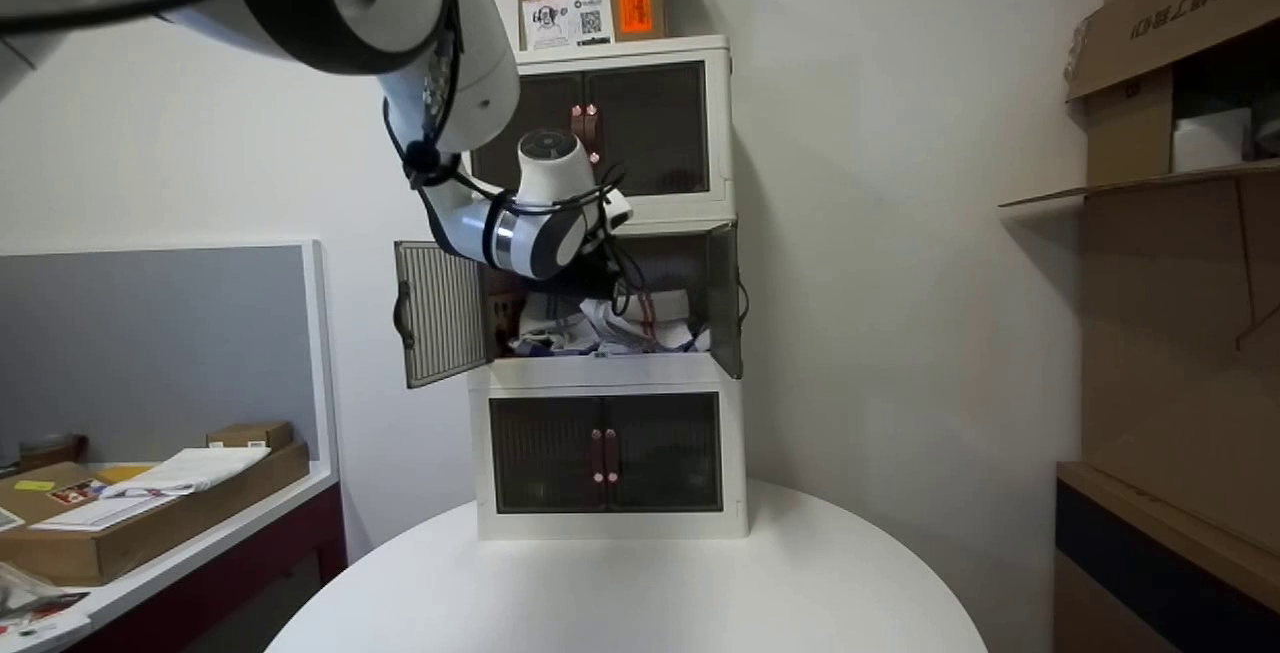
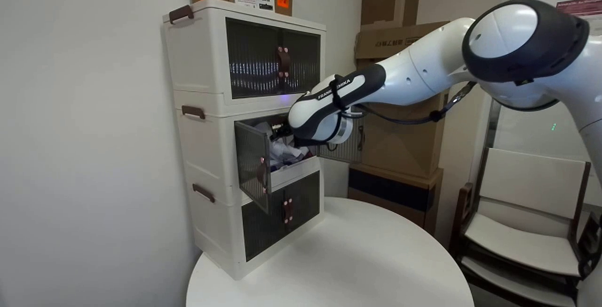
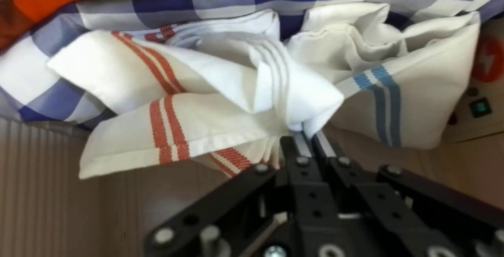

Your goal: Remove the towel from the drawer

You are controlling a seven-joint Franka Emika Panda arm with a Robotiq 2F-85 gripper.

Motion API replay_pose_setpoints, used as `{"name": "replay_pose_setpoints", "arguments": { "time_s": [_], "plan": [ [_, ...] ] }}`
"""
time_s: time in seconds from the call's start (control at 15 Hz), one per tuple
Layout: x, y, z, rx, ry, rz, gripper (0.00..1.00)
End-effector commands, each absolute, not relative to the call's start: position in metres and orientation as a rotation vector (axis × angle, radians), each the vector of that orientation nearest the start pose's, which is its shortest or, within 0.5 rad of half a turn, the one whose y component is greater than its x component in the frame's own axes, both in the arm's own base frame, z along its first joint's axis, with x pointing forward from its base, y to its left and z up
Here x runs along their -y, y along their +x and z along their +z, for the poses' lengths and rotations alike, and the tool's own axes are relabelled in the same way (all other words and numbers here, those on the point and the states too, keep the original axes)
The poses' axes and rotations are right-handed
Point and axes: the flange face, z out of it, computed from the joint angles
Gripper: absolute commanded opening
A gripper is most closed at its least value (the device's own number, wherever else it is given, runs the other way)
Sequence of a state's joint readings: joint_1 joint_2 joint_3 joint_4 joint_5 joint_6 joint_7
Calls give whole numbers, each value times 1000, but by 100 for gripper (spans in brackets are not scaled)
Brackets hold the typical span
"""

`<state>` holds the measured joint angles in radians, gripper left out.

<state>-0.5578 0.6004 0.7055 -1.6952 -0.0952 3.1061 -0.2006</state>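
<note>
Half done, apparently: pinching red-striped towel [image 3: 224, 111] in gripper [image 3: 310, 138].
Next: pull nearward between left door [image 1: 440, 313] and right door [image 1: 725, 298].

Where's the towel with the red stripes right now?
In the wrist view, the red-striped towel lies left of the blue-striped towel, a fold pinched in the end effector; in an exterior view, it's inside the open middle cabinet.
</note>
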Motion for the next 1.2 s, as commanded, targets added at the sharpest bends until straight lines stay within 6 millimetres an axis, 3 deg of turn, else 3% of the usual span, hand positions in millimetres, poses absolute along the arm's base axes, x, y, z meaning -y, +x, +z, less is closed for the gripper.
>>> {"name": "replay_pose_setpoints", "arguments": {
  "time_s": [0.0, 0.33, 0.73, 1.13],
  "plan": [
    [-5, 676, 438, 316, -2635, -1245, 1],
    [21, 625, 430, 523, -2787, -1000, 1],
    [38, 583, 432, 668, -2849, -923, 1],
    [106, 554, 454, 499, -2924, -1033, 1]
  ]
}}
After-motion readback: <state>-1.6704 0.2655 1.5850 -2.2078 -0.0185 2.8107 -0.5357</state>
